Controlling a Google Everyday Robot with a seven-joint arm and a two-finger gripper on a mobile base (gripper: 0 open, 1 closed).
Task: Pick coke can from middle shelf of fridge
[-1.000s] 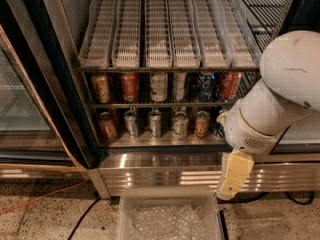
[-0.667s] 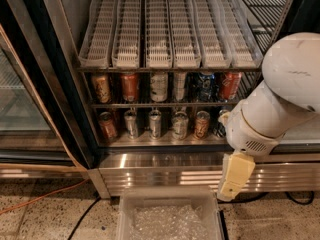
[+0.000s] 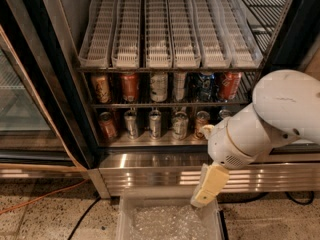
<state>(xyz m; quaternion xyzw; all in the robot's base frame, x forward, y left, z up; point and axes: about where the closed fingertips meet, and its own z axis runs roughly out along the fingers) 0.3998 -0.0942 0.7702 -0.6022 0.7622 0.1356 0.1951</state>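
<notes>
Just one camera here. It sits in front of the big black-framed glass-door fridge (image 3: 150, 174), fairly close in, facing its open bay and tilted a bit downward. The dark wire middle shelf (image 3: 165, 104) sits around mid-frame. The bulky white arm (image 3: 280, 119) comes in from the right, and its cream-coloured gripper (image 3: 206, 191) hangs at lower centre-right.

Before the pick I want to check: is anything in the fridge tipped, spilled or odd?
Nothing stands out. Cans on the middle shelf stand upright, coke can included. The hand hangs low, before the steel base.
</notes>
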